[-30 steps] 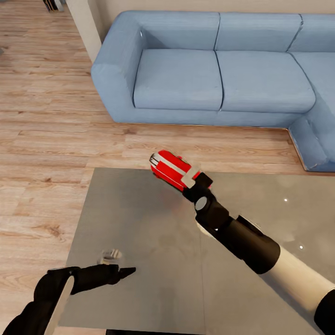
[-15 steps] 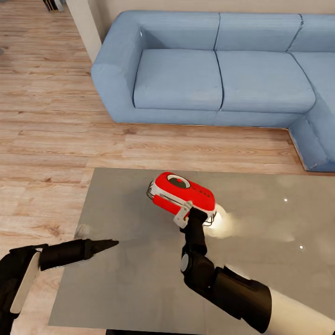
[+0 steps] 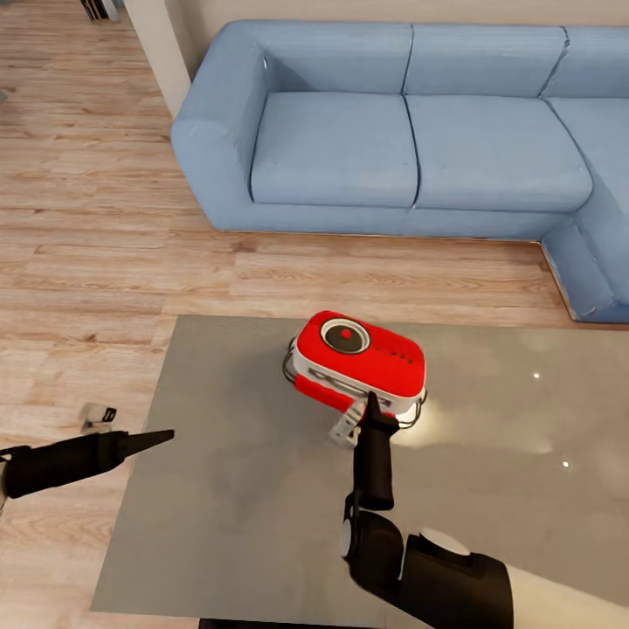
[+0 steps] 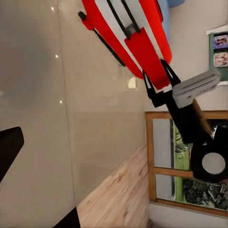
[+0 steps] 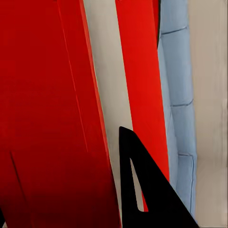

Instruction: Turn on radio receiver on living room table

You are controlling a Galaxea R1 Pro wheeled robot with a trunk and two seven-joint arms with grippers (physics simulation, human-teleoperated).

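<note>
The red radio receiver [image 3: 360,360] is held in the air above the grey table [image 3: 245,498], with a round dial and the thin metal handle showing. My right gripper [image 3: 358,416] is at the radio's near side, holding it. In the left wrist view the radio [image 4: 128,33] shows with the right gripper [image 4: 175,88] at its corner. The radio [image 5: 52,109] looms close in the right wrist view. My left gripper [image 3: 131,425] hangs open over the table's left edge.
A big blue L-shaped sofa [image 3: 393,148] stands beyond the table, its corner section at the right. Light wood plank floor [image 3: 87,262] lies between sofa and table and to the left. A wood-framed window [image 4: 156,156] and a framed picture [image 4: 218,47] show on the wall.
The right gripper has turned the radio so that its face shows, and still holds it above the table. The left arm has swung left, off the table top.
</note>
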